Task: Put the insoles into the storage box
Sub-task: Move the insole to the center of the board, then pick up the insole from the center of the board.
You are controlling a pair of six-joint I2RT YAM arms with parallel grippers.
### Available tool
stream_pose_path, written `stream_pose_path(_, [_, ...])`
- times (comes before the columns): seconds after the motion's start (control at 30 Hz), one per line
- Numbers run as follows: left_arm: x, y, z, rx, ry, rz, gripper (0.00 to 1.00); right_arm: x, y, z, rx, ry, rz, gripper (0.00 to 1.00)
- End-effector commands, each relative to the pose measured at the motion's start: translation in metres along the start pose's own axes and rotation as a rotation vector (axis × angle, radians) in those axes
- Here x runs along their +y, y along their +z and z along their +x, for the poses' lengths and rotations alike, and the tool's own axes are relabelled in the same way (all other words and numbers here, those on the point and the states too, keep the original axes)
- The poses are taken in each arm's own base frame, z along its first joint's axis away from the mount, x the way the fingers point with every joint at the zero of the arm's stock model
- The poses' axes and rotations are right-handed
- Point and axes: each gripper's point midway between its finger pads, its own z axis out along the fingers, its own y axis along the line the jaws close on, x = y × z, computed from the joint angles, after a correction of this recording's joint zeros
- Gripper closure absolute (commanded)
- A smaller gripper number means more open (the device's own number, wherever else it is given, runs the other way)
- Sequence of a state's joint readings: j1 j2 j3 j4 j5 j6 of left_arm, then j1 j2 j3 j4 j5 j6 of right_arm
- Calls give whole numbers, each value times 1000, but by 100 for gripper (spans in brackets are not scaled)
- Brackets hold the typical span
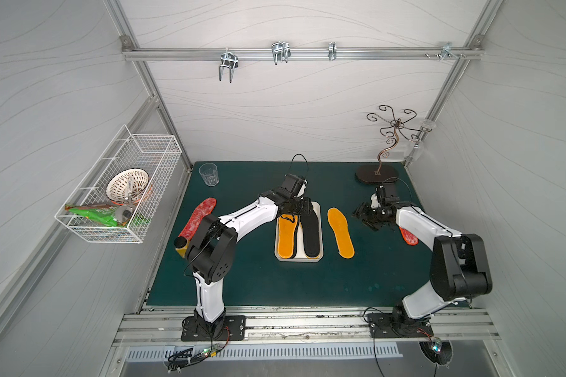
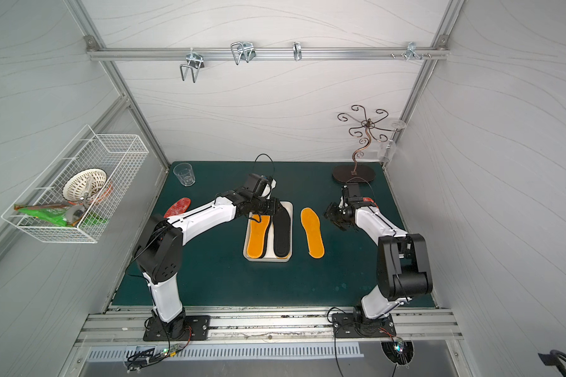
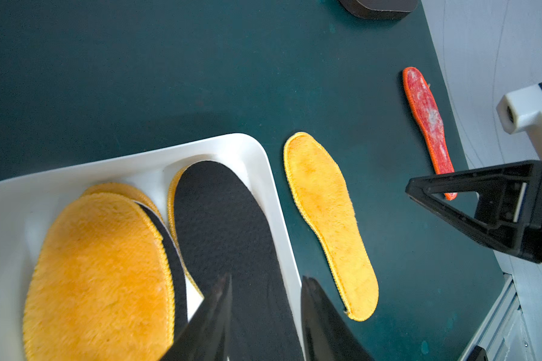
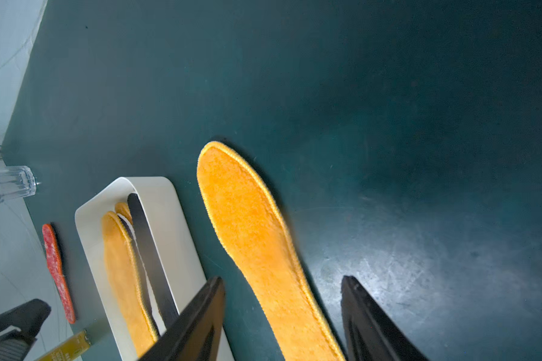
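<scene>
Left claw [image 3: 265, 278] parted over black insole [image 3: 222, 218] in glossy tray [image 3: 257, 150]; right claw [image 4: 282, 278] parted over fuzzy yellow insole [image 4: 251, 225]; glass [image 1: 209, 174] apart.

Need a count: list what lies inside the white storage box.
In the storage box, an orange-yellow insole lies over a black insole and another orange tip. Beside them, a second black insole covers an orange rim. Anything lower is hidden.
</scene>
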State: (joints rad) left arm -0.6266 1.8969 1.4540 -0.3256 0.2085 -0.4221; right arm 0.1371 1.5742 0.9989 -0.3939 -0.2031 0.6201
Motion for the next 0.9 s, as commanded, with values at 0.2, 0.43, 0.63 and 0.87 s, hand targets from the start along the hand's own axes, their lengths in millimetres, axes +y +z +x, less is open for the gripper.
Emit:
stream_pose_path(0.2, [-79,28,21,79,90,83,59,-31,-8,3,10,52,4,38])
stream_pose_path(0.43, [-82,48,37,132,76,25,66,-40,-12,5,37,111,-54,39])
stream_pose_path(0.63, [-75,62,46,165,74,1,84,-42,-13,10,44,119,-71,41])
stream_pose_path(0.87, [-74,79,64,214,82,-6,86,-27,9,20,135,121,-180,42])
